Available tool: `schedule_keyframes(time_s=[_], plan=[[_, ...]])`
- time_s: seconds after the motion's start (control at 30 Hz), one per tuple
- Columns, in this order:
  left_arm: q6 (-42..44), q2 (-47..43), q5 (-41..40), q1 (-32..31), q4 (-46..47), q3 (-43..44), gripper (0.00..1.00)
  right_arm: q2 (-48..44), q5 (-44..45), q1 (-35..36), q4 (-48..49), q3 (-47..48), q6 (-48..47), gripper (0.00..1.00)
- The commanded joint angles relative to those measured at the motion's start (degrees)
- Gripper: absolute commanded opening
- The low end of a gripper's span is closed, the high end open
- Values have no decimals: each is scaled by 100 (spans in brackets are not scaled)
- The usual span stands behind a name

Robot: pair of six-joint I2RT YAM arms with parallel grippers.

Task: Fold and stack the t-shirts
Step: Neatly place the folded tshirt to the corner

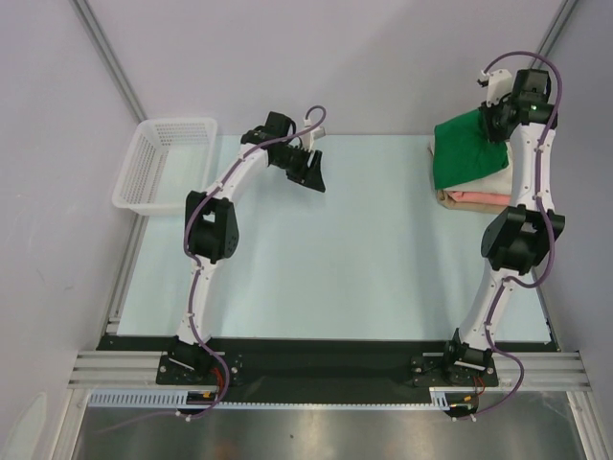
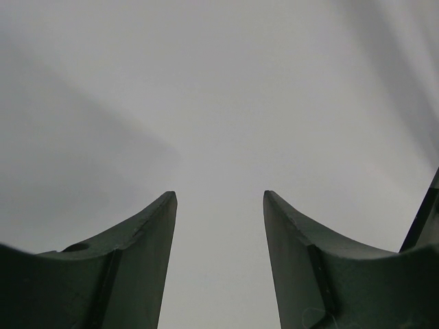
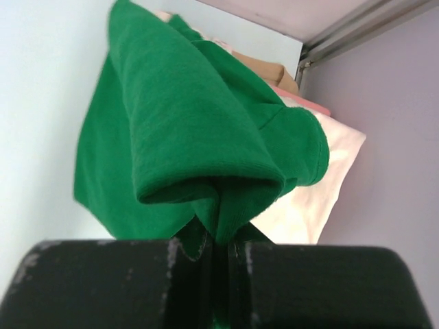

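Observation:
The bright green t-shirt (image 1: 464, 149) lies draped over a stack at the table's far right. Under it show a folded cream shirt (image 1: 496, 178) and a salmon-pink one (image 1: 471, 198). My right gripper (image 1: 493, 123) is shut on a fold of the green t-shirt (image 3: 199, 130) and holds that edge up above the stack. In the right wrist view the cream shirt (image 3: 322, 185) shows beneath the green cloth. My left gripper (image 1: 314, 173) hangs open and empty over the table's far middle, its fingers (image 2: 147, 233) spread apart.
A white plastic mesh basket (image 1: 163, 163) stands at the far left edge of the table. Aluminium frame posts (image 1: 105, 53) rise at the back corners. The right arm (image 1: 522, 235) leans over the table's right edge beside the stack.

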Motion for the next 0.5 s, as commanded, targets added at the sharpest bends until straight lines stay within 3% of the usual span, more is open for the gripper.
schedule_keyframes(time_s=[0.0, 0.23, 0.47], plan=[[76, -290, -62, -25, 17, 220, 59, 400, 223, -209, 414, 479, 143, 0], [129, -316, -159, -42, -45, 88, 59, 1182, 320, -430, 713, 1060, 162, 0], [225, -325, -379, -113, -89, 27, 59, 1526, 671, -439, 1135, 1061, 118, 0]])
